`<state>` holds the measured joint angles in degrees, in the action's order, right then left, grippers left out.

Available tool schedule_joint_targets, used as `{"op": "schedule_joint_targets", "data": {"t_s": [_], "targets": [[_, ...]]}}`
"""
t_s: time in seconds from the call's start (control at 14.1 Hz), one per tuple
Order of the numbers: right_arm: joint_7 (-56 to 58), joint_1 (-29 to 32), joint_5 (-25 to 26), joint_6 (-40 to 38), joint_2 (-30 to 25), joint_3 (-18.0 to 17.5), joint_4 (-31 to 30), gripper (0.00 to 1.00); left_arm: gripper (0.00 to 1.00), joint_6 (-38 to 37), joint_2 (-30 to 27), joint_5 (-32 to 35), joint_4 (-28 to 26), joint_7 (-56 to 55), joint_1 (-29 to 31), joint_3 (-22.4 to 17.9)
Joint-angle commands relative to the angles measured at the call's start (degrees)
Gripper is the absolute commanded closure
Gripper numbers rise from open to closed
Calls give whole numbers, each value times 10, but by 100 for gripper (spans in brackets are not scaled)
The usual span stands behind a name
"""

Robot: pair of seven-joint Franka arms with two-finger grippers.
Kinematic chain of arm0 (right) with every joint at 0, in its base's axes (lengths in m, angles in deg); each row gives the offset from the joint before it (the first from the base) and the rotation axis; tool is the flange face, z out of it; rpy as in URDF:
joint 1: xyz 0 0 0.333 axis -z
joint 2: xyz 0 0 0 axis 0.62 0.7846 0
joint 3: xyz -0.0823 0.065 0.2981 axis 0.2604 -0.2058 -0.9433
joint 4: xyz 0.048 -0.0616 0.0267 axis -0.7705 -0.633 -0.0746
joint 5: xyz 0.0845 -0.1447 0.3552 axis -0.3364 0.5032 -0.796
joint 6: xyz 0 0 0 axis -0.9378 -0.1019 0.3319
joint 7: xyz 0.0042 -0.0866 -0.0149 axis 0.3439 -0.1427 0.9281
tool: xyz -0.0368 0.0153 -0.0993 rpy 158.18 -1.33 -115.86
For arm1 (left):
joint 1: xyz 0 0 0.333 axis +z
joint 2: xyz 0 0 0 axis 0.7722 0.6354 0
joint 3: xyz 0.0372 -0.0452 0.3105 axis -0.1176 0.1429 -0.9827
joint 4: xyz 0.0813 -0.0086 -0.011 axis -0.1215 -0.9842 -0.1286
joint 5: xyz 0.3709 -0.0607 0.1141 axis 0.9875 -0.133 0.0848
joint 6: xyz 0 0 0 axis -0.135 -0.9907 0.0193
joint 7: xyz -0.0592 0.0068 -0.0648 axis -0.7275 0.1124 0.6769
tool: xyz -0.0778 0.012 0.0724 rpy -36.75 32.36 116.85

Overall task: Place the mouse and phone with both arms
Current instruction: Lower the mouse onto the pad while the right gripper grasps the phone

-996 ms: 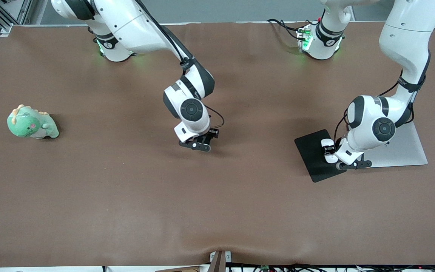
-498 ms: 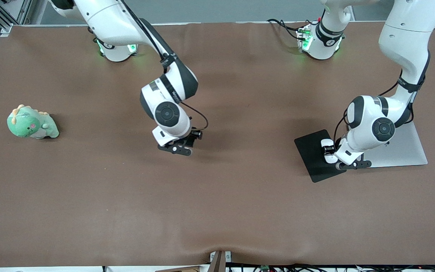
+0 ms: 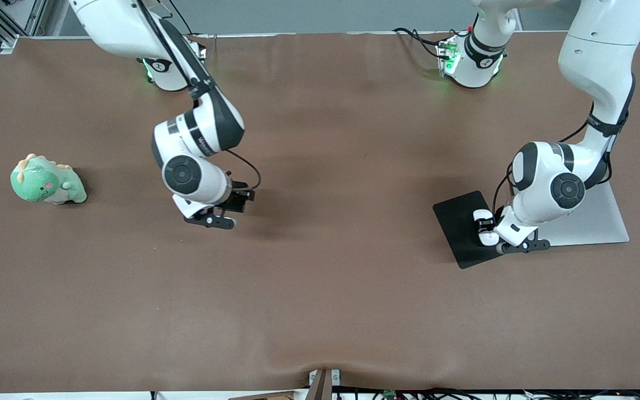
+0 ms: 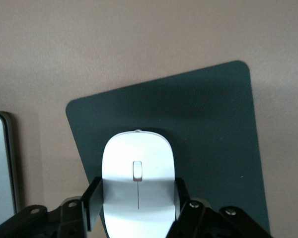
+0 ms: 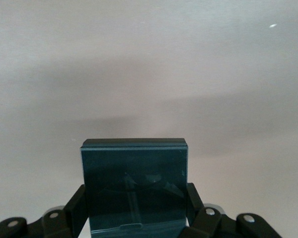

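Observation:
My left gripper (image 3: 489,230) is shut on the white mouse (image 3: 485,228) and holds it low over the black mouse pad (image 3: 460,225). In the left wrist view the mouse (image 4: 137,178) sits between the two fingers (image 4: 93,201) over the pad (image 4: 208,139). My right gripper (image 3: 231,204) is shut on the black phone (image 3: 235,202), up over the bare brown table toward the right arm's end. In the right wrist view the phone (image 5: 134,183) sits clamped between the fingers (image 5: 75,208), its glossy face showing.
A silver laptop-like slab (image 3: 592,219) lies beside the mouse pad at the left arm's end. A green dinosaur plush (image 3: 46,180) sits at the right arm's end of the table. A brown cloth (image 3: 320,289) covers the table.
My right gripper has carried the phone steadily toward the right arm's end of the table. My left gripper with the mouse has shifted slightly over the mouse pad.

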<state>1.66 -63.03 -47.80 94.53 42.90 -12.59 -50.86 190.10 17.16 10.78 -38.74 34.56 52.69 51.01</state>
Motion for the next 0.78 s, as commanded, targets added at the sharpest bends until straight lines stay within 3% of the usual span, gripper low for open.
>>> {"op": "schedule_joint_targets", "data": {"t_s": [0.0,0.43,0.71], "targets": [[59,48,6,10,-53,-10,-63,100,0,-2,-6,12,5,-1,-3,1],[137,108,8,47,-94,-9,-138,100,0,-23,-39,12,17,-3,-3,5],[156,166,32,53,-103,-6,-155,100,0,-125,-75,12,70,-3,-1,17]]}}
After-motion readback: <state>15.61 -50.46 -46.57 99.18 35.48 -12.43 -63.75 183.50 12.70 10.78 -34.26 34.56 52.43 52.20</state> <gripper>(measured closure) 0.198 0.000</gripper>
